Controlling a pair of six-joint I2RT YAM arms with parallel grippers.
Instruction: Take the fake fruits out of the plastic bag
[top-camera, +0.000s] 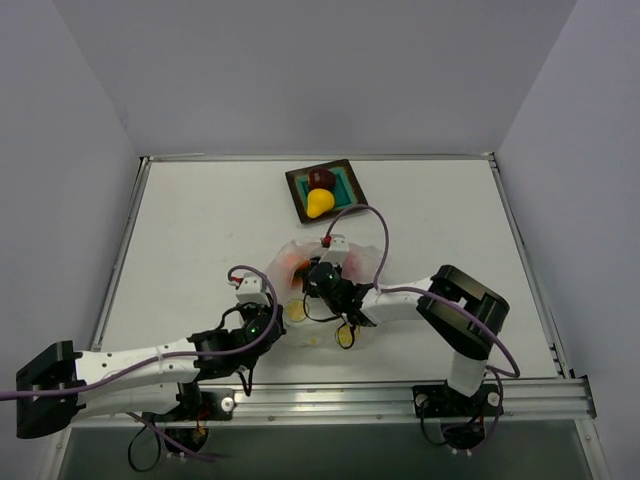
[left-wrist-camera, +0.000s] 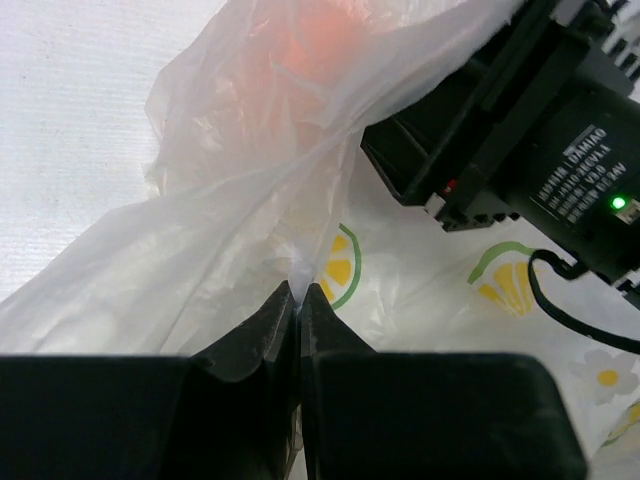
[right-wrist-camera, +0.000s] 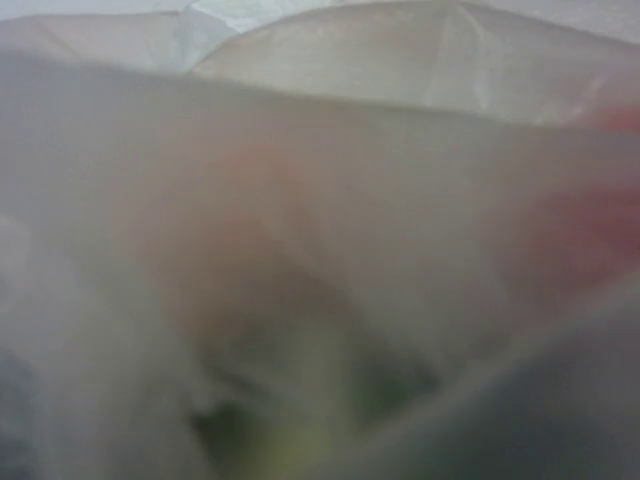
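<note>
The plastic bag (top-camera: 300, 262) lies crumpled mid-table, with its lemon prints showing in the left wrist view (left-wrist-camera: 420, 270). My left gripper (left-wrist-camera: 299, 292) is shut on a fold of the bag's film, at the bag's near left edge (top-camera: 270, 300). My right gripper (top-camera: 312, 270) reaches into the bag, where plastic hides its fingers. An orange fruit (top-camera: 298, 264) shows through the film, also in the left wrist view (left-wrist-camera: 325, 40). The right wrist view is blurred plastic with a red smear (right-wrist-camera: 590, 235) at the right. A maroon fruit (top-camera: 322, 178) and a yellow pear (top-camera: 319, 203) lie on the teal plate (top-camera: 345, 180).
The plate stands at the back, beyond the bag. The right arm's wrist body (left-wrist-camera: 530, 130) and its cable (top-camera: 370, 225) hang over the bag. The metal rail (top-camera: 400, 400) runs along the near table edge.
</note>
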